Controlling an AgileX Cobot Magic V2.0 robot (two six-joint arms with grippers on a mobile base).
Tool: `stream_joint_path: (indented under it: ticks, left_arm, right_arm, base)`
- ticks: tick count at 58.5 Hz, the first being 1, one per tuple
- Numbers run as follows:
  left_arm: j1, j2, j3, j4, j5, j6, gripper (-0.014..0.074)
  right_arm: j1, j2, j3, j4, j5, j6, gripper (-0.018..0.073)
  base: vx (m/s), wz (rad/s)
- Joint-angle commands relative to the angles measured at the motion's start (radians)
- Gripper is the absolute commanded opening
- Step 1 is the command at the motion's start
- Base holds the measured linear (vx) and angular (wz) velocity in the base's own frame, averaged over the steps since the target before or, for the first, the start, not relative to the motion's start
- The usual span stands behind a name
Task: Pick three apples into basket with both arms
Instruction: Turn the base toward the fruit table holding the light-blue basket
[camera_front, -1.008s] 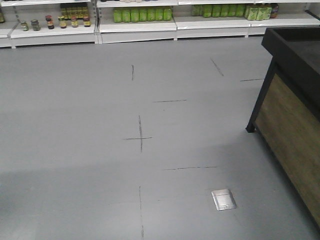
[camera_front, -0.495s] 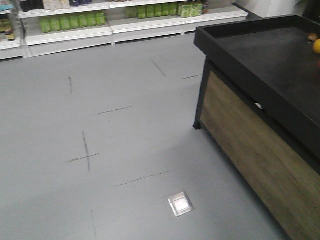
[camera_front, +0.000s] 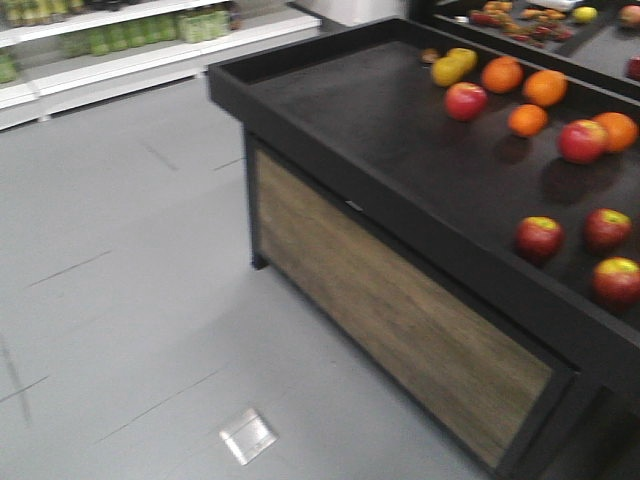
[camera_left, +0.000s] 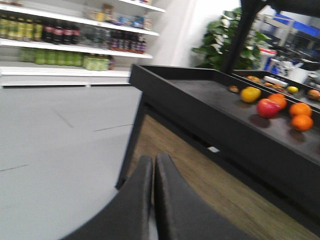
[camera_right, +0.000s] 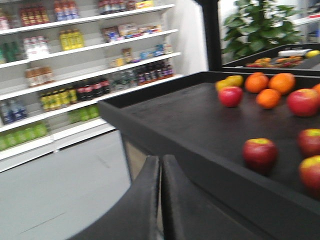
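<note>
Three dark red apples with yellow tops lie near the front right of the black display table (camera_front: 330, 180): one apple (camera_front: 539, 238), a second (camera_front: 607, 228) and a third (camera_front: 617, 280). The right wrist view shows them too (camera_right: 260, 154), (camera_right: 310, 141), (camera_right: 311, 172). My left gripper (camera_left: 154, 158) is shut and empty, low beside the table's wooden side. My right gripper (camera_right: 161, 159) is shut and empty, short of the table's rim. The basket is out of view. Neither gripper shows in the front view.
Farther back on the table lie two more red apples (camera_front: 465, 100) (camera_front: 582, 140), several oranges (camera_front: 502, 74) and a yellow fruit (camera_front: 448, 68). A steel floor plate (camera_front: 246, 436) is set in the grey floor. Shelves of bottles (camera_right: 75, 90) line the far wall.
The front view has swung right: one second ago it showed mostly floor, then the table's corner, and now the table with the fruit fills the right half.
</note>
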Motion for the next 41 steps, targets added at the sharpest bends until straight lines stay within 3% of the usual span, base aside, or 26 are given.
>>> stream_joint_path:
  ticks: [1,41]
  left_arm:
    - [0.001,-0.012,-0.025,-0.004,-0.065,-0.010,-0.0006]
    - [0.001,-0.012,-0.025,-0.004,-0.065,-0.010,-0.0006]
  right_arm:
    - [-0.007,-0.012,0.011,-0.002,-0.073,-0.004,-0.0005]
    - [-0.007,-0.012,0.011,-0.002,-0.073,-0.004,-0.0005]
  base:
    - [0.13,-0.62]
    - [0.11,-0.52]
